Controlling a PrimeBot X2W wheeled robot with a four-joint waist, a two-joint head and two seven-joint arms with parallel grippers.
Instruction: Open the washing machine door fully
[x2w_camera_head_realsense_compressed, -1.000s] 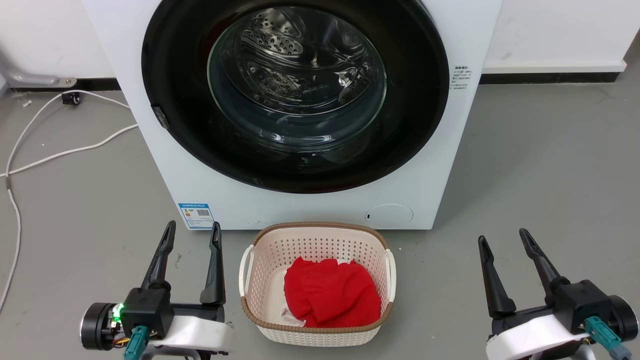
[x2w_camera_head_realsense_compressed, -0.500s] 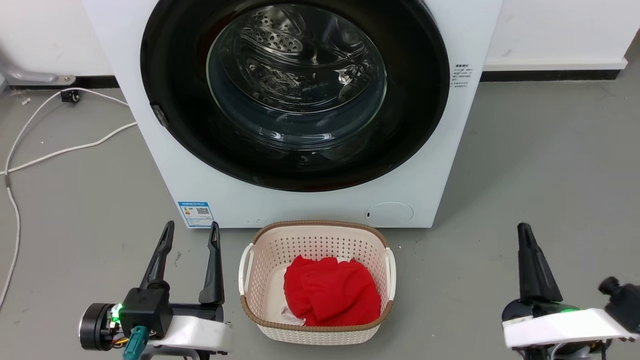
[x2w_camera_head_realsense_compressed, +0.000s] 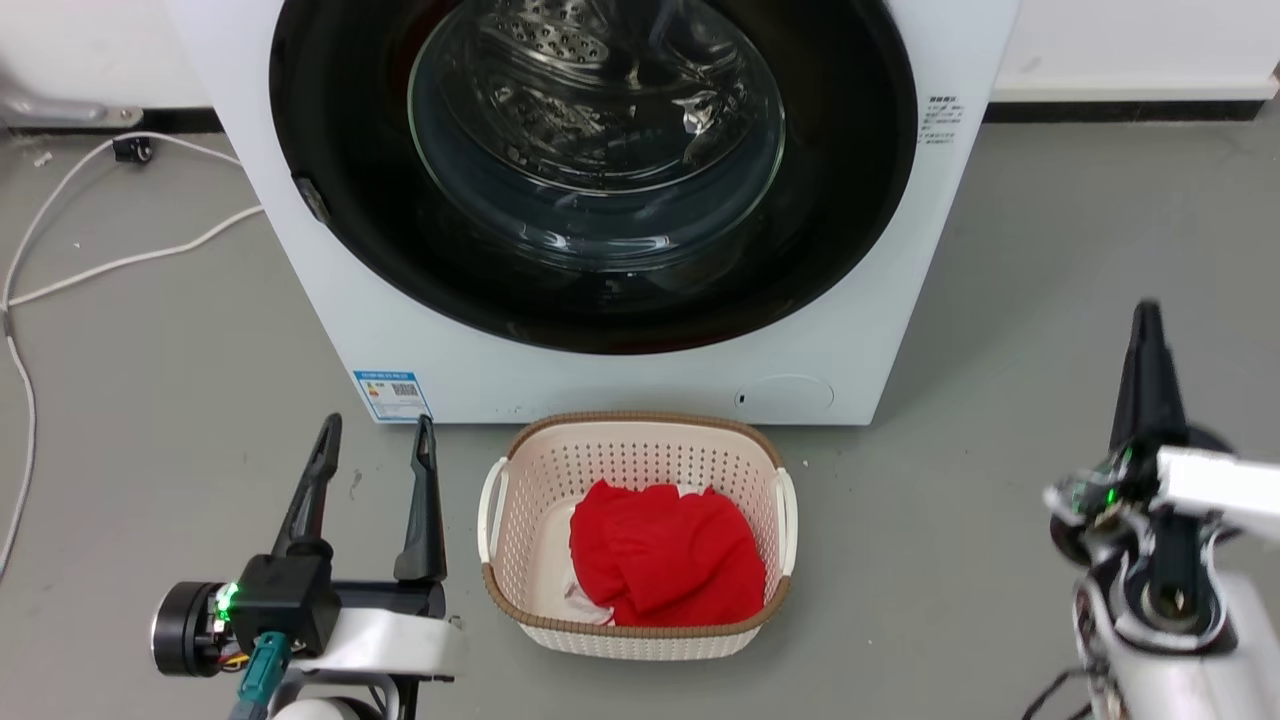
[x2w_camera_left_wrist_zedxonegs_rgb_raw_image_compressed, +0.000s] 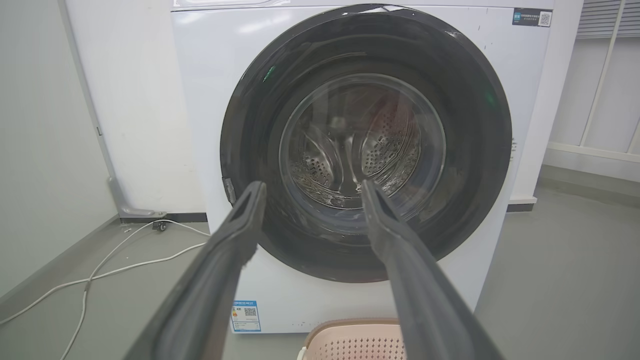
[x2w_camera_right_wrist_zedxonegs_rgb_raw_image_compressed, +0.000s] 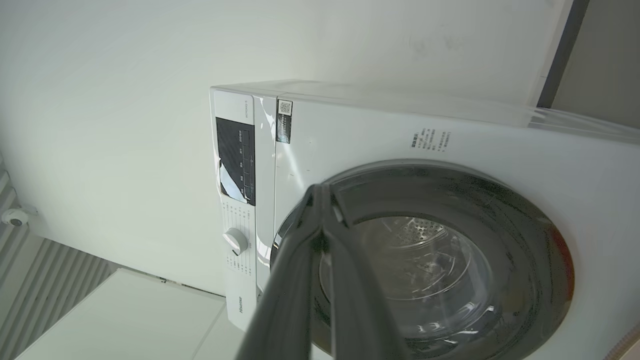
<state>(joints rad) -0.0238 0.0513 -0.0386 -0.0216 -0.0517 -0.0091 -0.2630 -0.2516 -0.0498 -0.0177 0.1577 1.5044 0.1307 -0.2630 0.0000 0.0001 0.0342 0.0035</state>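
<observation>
Head view, closest first: left gripper (x2w_camera_head_realsense_compressed: 378, 425) has its fingers spread, holding nothing. Right gripper (x2w_camera_head_realsense_compressed: 1146, 330) is blurry and edge-on, but the right wrist view shows its tips pressed together. Between them sits a cream basket (x2w_camera_head_realsense_compressed: 487, 520) with a red cloth (x2w_camera_head_realsense_compressed: 665, 560) heaped over something white I can't make out. Behind, the washing machine door (x2w_camera_head_realsense_compressed: 850, 200) is closed flat on the washing machine (x2w_camera_head_realsense_compressed: 600, 385), top cut off.

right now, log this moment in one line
washing machine door: shut | left pincer: open, beside basket | right pincer: shut, short of door
</observation>
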